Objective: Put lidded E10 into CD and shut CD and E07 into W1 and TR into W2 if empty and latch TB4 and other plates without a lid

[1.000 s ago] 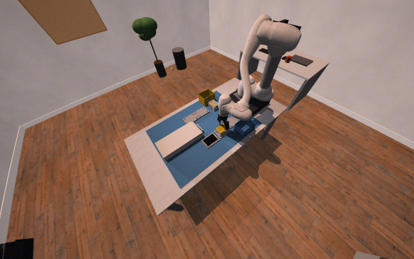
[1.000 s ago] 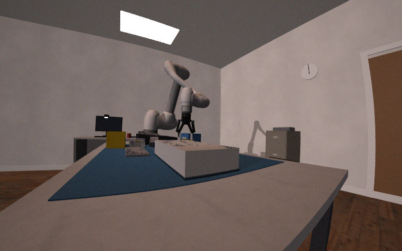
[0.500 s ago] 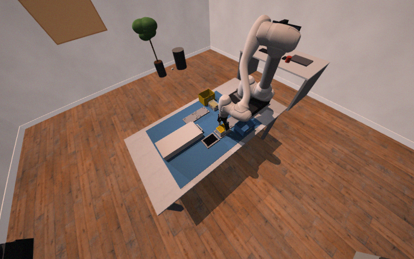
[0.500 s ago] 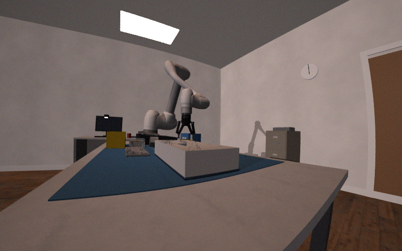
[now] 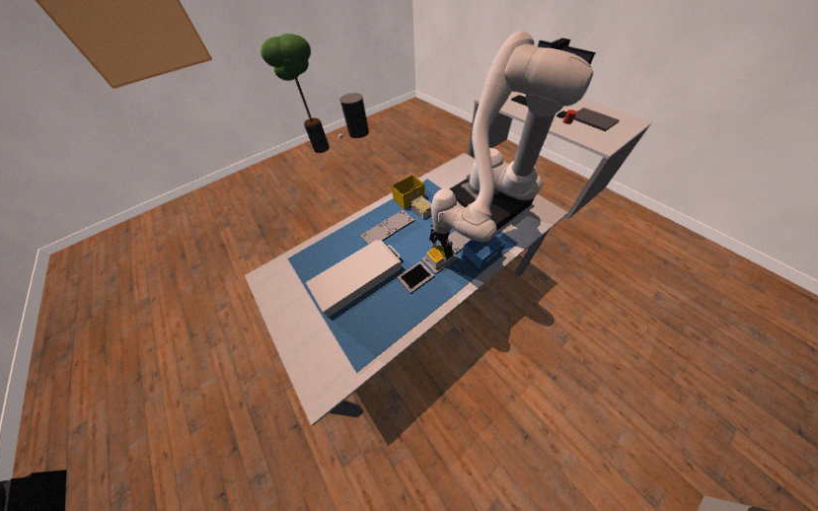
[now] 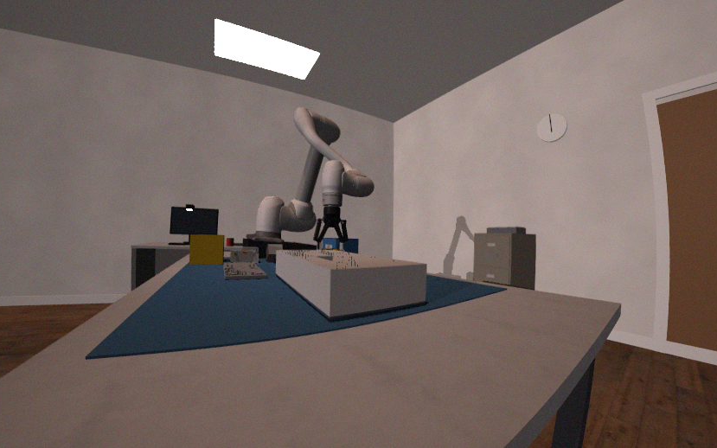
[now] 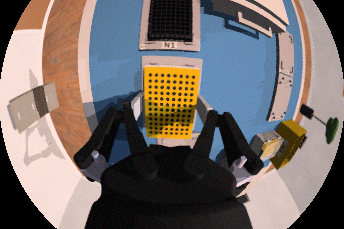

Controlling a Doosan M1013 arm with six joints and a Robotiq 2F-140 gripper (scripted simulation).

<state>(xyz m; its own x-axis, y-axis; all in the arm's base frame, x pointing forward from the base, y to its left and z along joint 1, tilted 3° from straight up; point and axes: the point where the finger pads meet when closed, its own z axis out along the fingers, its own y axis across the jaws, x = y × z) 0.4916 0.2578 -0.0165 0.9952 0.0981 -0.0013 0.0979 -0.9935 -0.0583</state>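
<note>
Pincer (image 7: 172, 128): fingers apart, holding nothing, poised directly above the tip rack (image 7: 172, 100), one finger to each long side. Tip rack: yellow, perforated top, seated in its nest on the blue mat (image 7: 120, 8). Just beyond the rack: black plate (image 7: 170, 16) in nest. Yellow bin (image 7: 291, 140): to the pincer's right, on the bench (image 6: 349, 378).

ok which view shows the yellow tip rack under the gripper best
The wrist view: the yellow tip rack fills the centre, its hole grid plain, between the open gripper fingers. The top view shows it as a small yellow patch. In the exterior view the white housing hides it.
</note>
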